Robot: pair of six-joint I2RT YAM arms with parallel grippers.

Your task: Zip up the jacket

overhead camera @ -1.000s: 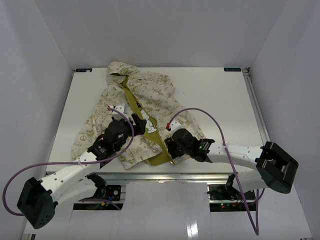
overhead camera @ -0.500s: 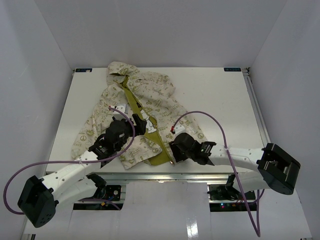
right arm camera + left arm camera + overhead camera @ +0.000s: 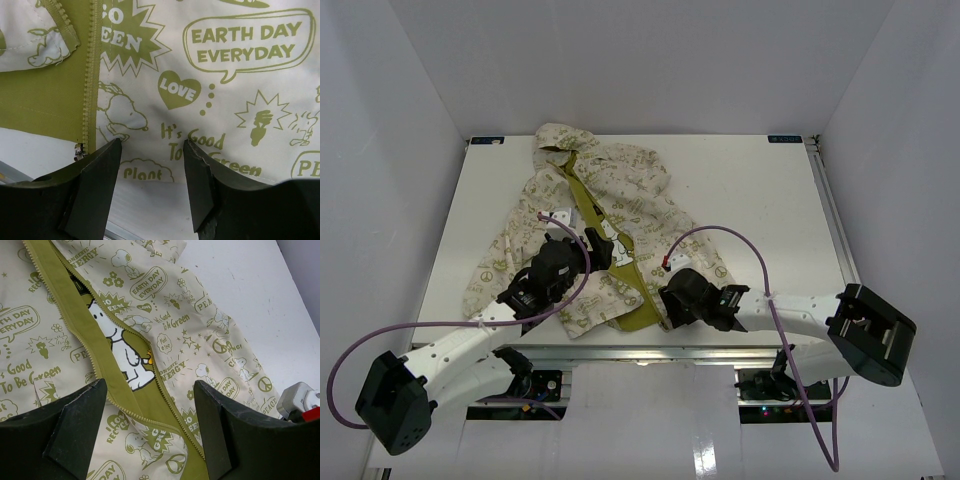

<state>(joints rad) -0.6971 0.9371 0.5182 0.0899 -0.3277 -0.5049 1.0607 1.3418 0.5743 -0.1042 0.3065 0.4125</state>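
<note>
near edge: right gripper point(image 3: 151, 155), jaws spread and empty, hangs over the near hem of the jacket point(image 3: 610, 200), just right of the zipper end point(image 3: 78, 150), seemingly placed to seize the starting point. mid-table: left gripper point(image 3: 150, 385), jaws likewise spread, hovers above the parted front, olive lining point(image 3: 165, 412) showing between the tooth rows; probably there to steady the cloth. far: hood point(image 3: 560, 138) toward the back of the table point(image 3: 750, 190). zipper not yet joined.

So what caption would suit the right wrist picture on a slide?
Open right gripper poised over the cream, olive-green-printed fabric jacket, beside the lower end of its olive zipper.
</note>
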